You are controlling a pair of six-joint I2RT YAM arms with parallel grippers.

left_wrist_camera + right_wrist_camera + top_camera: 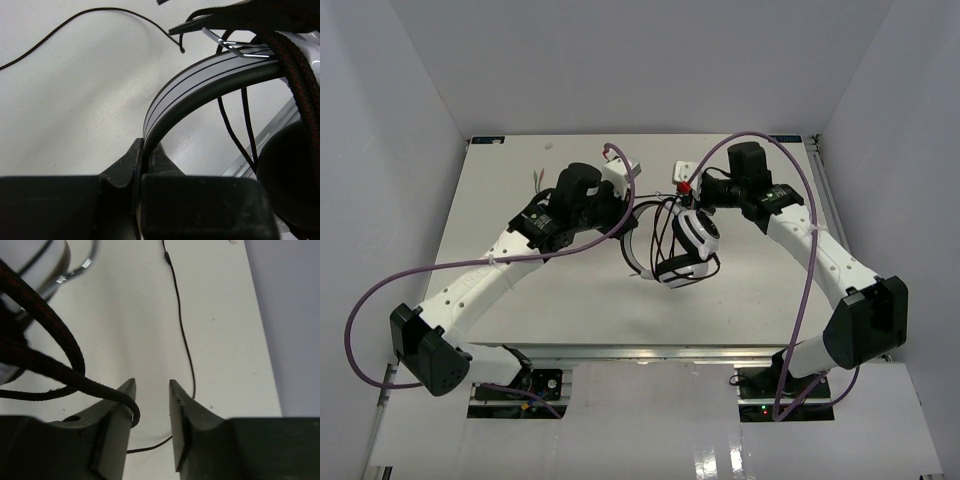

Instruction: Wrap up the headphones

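Observation:
The headphones [682, 245] are held off the table at its middle, white earcup up, with black cable looped around them. My left gripper [634, 222] is shut on the white headband [200, 80], which runs out from between its jaws [145, 156]. My right gripper [692, 192] is just behind the headphones. In the right wrist view it [151, 382] is open with nothing between its jaws. The thick braided cable [60, 340] drapes over its left finger [117, 412]. A thinner length of cable [182, 325] trails on the table beyond.
The cable's red and green plug ends [538, 180] lie on the white table [520, 300] at the back left. Purple robot cables [380, 300] arc over both arms. White walls close in the table on three sides, and a metal rail [650, 352] runs along its near edge.

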